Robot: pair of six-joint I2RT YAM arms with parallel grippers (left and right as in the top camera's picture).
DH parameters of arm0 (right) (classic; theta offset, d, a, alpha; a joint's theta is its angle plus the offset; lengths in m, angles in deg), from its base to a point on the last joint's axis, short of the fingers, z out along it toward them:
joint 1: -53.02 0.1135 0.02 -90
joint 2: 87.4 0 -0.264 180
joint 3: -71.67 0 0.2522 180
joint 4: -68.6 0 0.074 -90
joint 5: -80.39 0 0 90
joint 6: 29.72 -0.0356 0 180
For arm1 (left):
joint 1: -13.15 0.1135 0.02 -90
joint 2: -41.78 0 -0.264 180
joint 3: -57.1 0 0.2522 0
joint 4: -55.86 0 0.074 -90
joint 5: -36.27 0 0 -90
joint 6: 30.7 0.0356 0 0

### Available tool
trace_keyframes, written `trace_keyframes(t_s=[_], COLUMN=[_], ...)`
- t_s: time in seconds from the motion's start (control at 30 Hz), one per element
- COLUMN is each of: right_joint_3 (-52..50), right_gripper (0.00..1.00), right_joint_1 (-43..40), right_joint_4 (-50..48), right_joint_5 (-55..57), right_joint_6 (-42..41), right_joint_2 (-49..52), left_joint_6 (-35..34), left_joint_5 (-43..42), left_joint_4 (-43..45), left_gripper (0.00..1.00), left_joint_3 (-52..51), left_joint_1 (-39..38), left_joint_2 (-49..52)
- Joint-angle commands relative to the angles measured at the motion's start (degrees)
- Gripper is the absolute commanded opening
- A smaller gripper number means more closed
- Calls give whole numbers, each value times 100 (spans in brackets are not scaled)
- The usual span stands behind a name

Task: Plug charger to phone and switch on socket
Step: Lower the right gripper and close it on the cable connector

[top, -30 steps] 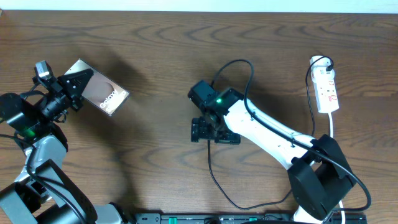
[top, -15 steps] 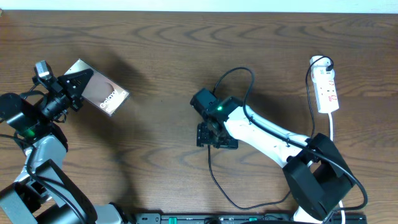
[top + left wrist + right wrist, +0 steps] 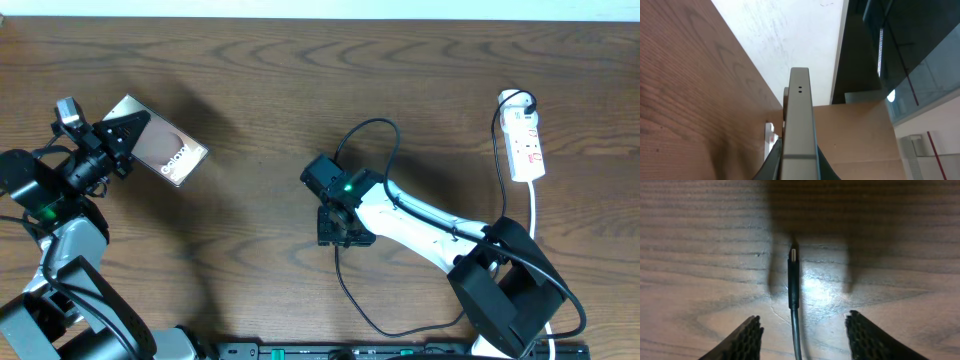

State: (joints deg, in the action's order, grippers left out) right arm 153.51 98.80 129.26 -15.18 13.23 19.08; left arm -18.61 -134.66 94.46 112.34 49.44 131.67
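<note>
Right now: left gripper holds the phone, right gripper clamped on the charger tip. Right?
Not clamped: the right wrist view shows the right gripper open, the charger tip lying untouched between its jaws. The left gripper does hold the phone.

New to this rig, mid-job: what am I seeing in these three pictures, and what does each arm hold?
You have two robot arms at a brown wooden table, each ending in two fingers. The wide picture looks down from above; the other two come from a camera on each wrist. The left arm's fingers are shut on the flat pinkish-beige phone with white lettering. The right arm's fingers stand open either side of the thin black charger cable at its plug tip, which lies on the table, not gripped. The white power strip lies at the table's right end.
</note>
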Motion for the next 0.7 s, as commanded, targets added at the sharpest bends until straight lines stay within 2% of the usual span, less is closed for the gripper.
trace_keyframes(t_s=[0.0, 0.1, 0.27, 0.67], right_joint_3=[-37, -37, -37, -37], right_gripper=[52, 54, 47, 48], right_joint_1=[39, 37, -72, -177], right_joint_4=[-46, -94, -127, -221], right_joint_5=[90, 42, -149, -144], right_joint_6=[37, 39, 44, 85], right_joint_2=[120, 284, 428, 444], left_joint_6=[81, 96, 96, 96], left_joint_5=[-116, -116, -116, -114], left_joint_4=[48, 48, 48, 48], left_gripper=[7, 8, 7, 7], left_joint_3=[48, 48, 48, 48], left_joint_1=[11, 11, 11, 11], left_joint_2=[-79, -79, -79, -79])
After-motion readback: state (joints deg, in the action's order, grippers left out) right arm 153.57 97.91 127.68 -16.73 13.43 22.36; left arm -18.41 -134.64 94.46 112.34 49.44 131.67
